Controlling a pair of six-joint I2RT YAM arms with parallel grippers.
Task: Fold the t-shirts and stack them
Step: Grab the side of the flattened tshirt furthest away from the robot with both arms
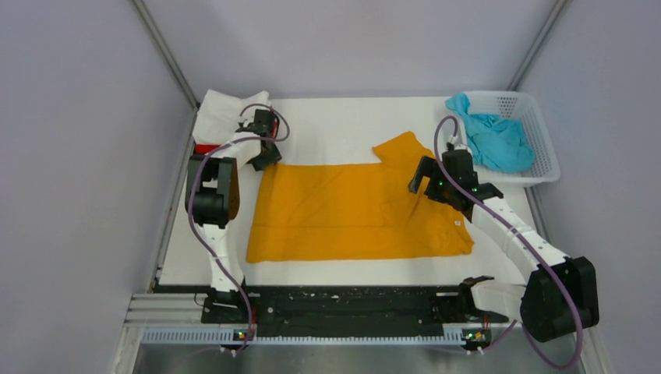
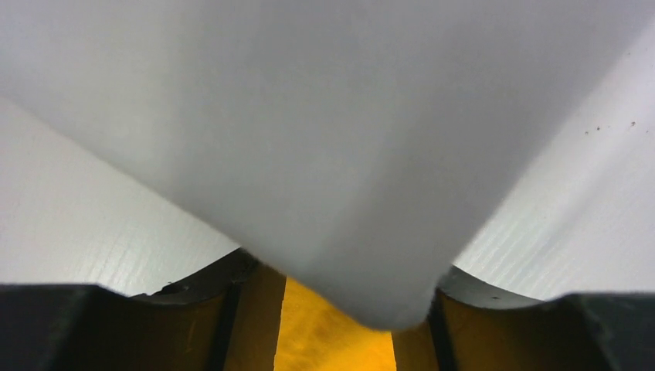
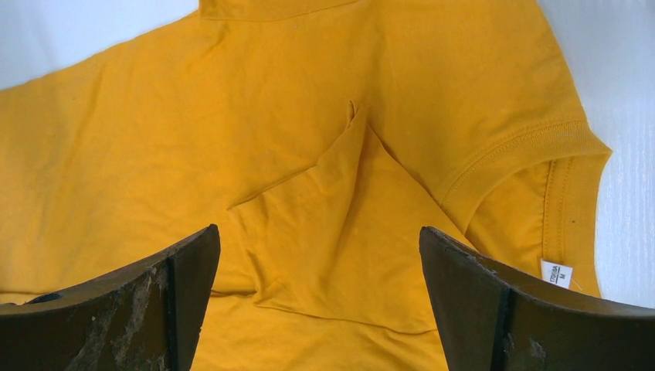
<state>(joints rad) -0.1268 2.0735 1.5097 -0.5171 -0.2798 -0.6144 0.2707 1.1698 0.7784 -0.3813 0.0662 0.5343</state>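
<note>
An orange-yellow t-shirt lies spread across the white table, one sleeve pointing to the back. My left gripper sits low at the shirt's back left corner. In the left wrist view its jaws stand partly apart with orange cloth in the gap. My right gripper hovers wide open over the shirt beside the collar, nothing between its fingers. A white t-shirt lies folded at the back left on a red one. A teal t-shirt is crumpled in the basket.
The white perforated basket stands at the back right corner. Metal frame posts rise at both back corners. A small triangular flap of cloth stands up below my right gripper.
</note>
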